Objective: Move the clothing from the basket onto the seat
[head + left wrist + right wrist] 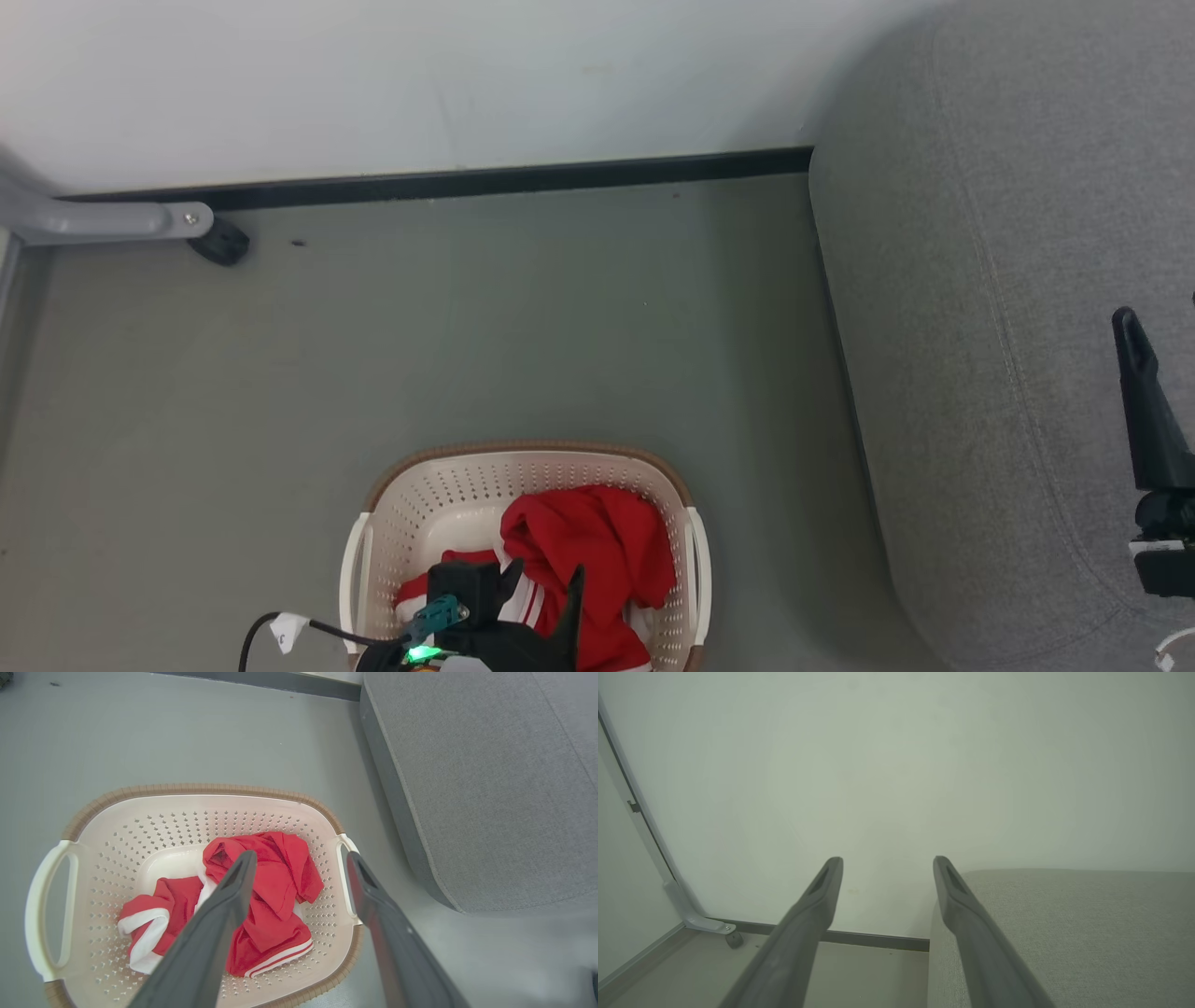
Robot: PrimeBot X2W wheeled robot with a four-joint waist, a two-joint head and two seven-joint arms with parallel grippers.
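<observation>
A cream plastic basket, oval with rounded corners, stands on a smooth, matt grey-green floor. Its walls and bottom are pierced with rows of small holes, its rim is a ribbed brown band, and a white loop handle sits at each short end. Inside lies the clothing: soft, bright red fabric, crumpled into loose folds, with white striped trim along one hem and a white cuff or panel at one side. It covers part of the basket's bottom and leaves bare plastic showing beside it. The left gripper hangs over the basket, its two long, dark, tapering fingers spread wide apart with nothing between them. Just beside the basket, to the robot's right, is the seat, a big grey cushion of coarse woven cloth with rounded edges and a stitched seam. The right gripper is over the seat near its edge, fingers likewise spread wide and holding nothing. Behind everything rises a plain pale wall with a dark skirting strip at its foot. At the far left a grey metal frame leg ends in a small black caster.
</observation>
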